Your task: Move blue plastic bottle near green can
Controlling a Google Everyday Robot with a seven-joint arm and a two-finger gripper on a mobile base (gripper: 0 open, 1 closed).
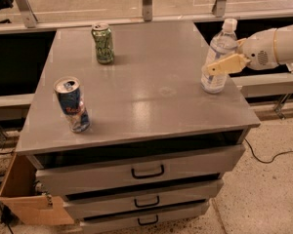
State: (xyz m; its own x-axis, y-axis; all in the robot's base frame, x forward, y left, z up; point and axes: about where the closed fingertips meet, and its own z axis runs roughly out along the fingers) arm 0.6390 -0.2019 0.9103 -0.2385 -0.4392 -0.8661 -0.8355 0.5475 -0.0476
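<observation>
The blue plastic bottle (218,57), clear with a white cap, stands upright near the right edge of the grey cabinet top (146,106). My gripper (213,64) reaches in from the right at the bottle's mid-height. Its near yellowish finger (226,64) lies across the front of the bottle and the other finger is hidden behind it. The jaws stand apart around the bottle, which still rests on the top. The green can (103,43) stands upright at the back left of the top, far from the bottle.
A blue-and-silver can (72,104) with red lettering stands near the front left. The cabinet has three drawers (147,171) below. A cardboard box (24,199) sits at the lower left. A cable (273,156) lies on the floor at right. A rail with posts (146,1) runs behind.
</observation>
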